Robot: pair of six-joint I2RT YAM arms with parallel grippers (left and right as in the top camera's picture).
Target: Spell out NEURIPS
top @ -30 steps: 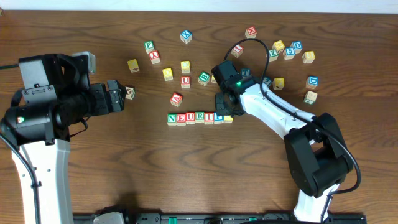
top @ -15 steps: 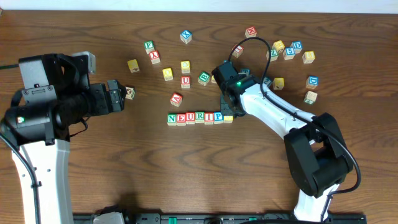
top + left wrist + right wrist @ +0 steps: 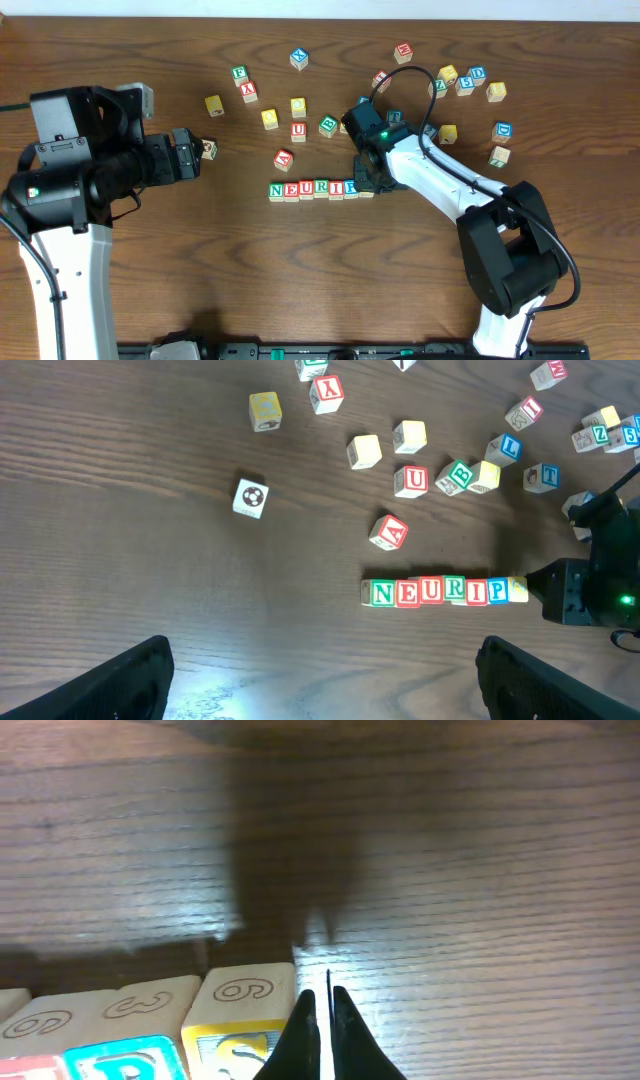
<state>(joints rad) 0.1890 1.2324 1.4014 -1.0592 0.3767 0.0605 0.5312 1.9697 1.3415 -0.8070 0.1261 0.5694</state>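
Six wooden letter cubes stand in a row reading N E U R I P (image 3: 312,188) near the table's middle, also seen as the row (image 3: 440,592) in the left wrist view. The yellow-faced S cube (image 3: 238,1025) closes the row's right end beside the blue P cube (image 3: 125,1060). My right gripper (image 3: 320,1025) is shut with nothing between its fingers, and its tips rest against the S cube's right side. From overhead the right gripper (image 3: 367,184) hides most of that cube. My left gripper (image 3: 198,153) hangs open far to the left, holding nothing.
Loose cubes lie behind the row: a red A cube (image 3: 284,159), a second U cube (image 3: 298,131), a Y cube (image 3: 249,92) and an X cube (image 3: 299,58). A cluster of cubes (image 3: 465,80) sits at the back right. A pictured cube (image 3: 209,149) lies by the left gripper.
My right gripper has slid a little right and toward me against the row's right end, now covering the S cube from overhead. The left arm has not moved.
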